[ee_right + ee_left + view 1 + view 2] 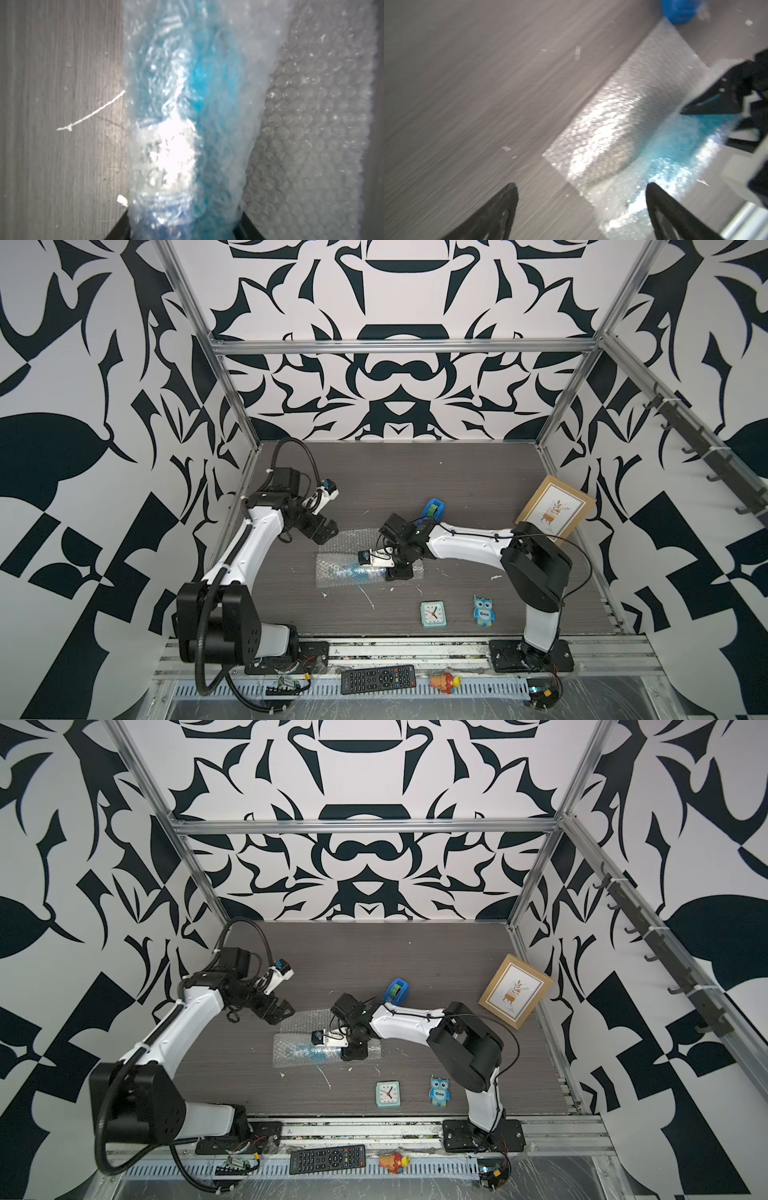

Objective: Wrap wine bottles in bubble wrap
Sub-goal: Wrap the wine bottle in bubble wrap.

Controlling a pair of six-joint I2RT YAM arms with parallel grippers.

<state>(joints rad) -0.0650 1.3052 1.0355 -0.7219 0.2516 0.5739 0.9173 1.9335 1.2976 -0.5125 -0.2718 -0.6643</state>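
While our right tool clamps the bottle, rolled in wrap, at its 3 o'clock end, our left tool hangs wide open at 10 o'clock.

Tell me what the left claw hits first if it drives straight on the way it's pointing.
Most likely the flat, unrolled part of the bubble wrap lying on the table, just ahead of the open left claw. The wrapped wine bottle lies off to the side of that line. Depth is unclear.

The grey table carries bubble wrap at centre, tape dispenser above it, clock and owl at lower right, framed picture at right.
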